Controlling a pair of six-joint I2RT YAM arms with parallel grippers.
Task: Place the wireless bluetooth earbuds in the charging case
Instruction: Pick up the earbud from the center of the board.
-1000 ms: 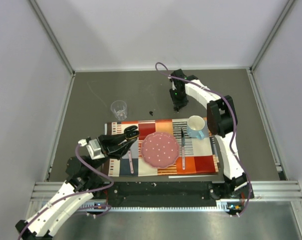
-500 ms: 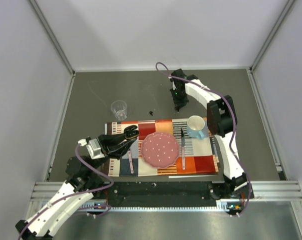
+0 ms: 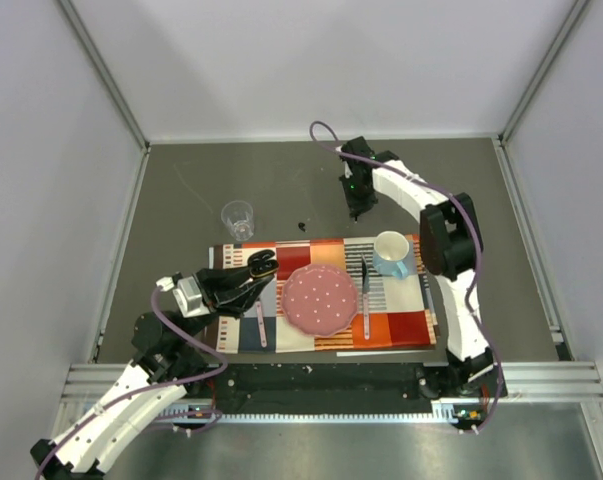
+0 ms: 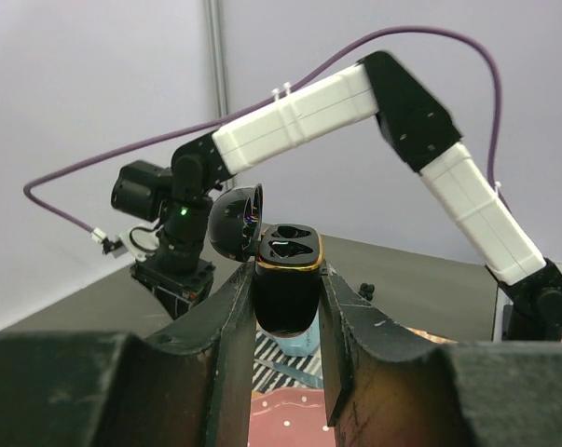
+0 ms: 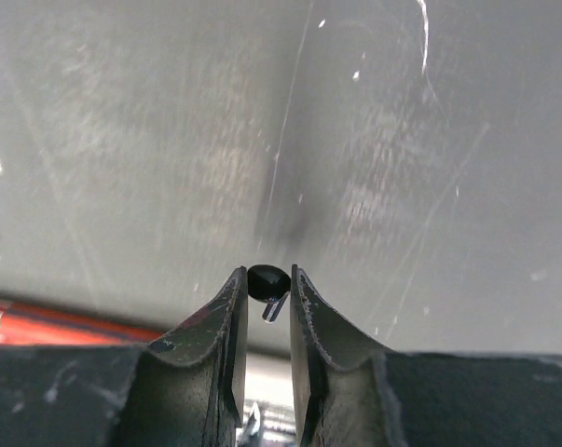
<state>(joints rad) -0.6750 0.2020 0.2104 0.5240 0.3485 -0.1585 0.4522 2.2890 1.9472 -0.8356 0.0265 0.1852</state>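
1. Two fingers of left gripper (image 3: 260,267) pinch the case (image 4: 286,284), lid up, over the mat's (image 3: 411,330) left end.
2. Loose bud (image 3: 301,226) lies on bare table (image 3: 191,180) just past the mat's far edge.
3. Right gripper (image 3: 355,212) is clamped on second bud (image 5: 266,278), open table all round.

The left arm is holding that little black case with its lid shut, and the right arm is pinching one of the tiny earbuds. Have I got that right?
Nearly, but the lid is open, not shut. The left wrist view shows the charging case clamped in the left gripper with its lid tipped back and the wells on top exposed. The right gripper does pinch an earbud.
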